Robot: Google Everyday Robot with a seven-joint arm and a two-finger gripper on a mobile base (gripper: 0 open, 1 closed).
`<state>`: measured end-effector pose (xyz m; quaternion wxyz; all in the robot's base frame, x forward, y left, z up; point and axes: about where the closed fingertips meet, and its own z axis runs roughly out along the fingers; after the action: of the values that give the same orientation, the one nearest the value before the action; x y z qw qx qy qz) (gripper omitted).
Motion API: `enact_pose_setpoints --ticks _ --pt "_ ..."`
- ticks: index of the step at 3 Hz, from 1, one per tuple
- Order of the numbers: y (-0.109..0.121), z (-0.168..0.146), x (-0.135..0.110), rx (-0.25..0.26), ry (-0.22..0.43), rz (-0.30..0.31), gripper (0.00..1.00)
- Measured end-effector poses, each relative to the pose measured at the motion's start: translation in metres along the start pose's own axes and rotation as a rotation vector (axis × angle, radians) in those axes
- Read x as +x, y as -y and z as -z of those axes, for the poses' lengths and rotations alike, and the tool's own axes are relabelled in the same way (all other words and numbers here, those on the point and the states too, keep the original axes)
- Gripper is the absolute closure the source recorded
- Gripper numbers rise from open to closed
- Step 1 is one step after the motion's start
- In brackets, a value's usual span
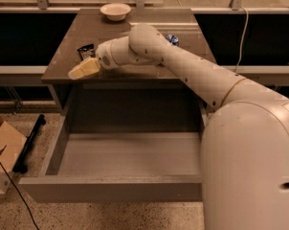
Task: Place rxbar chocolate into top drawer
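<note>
In the camera view we see the gripper [84, 69] over the front left edge of the cabinet top [72, 37]; we cannot tell whether it is spread or pressed together. The rxbar chocolate [85, 51] lies on that top just behind it. The top drawer [111, 189] stands pulled out below.

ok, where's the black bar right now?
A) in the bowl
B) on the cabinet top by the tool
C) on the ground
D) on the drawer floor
B: the black bar lies on the cabinet top right beside the tool, outside the open drawer.
</note>
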<state>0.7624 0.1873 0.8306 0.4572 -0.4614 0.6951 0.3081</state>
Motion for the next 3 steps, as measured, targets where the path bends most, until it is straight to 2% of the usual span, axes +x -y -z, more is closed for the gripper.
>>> enact_pose_setpoints --ticks 2,3 --pt "0.0039 -0.0009 0.0164 0.001 -0.008 -0.033 0.51" --pt "0.0035 -0.0001 0.0156 0.0 -0.009 -0.033 0.82"
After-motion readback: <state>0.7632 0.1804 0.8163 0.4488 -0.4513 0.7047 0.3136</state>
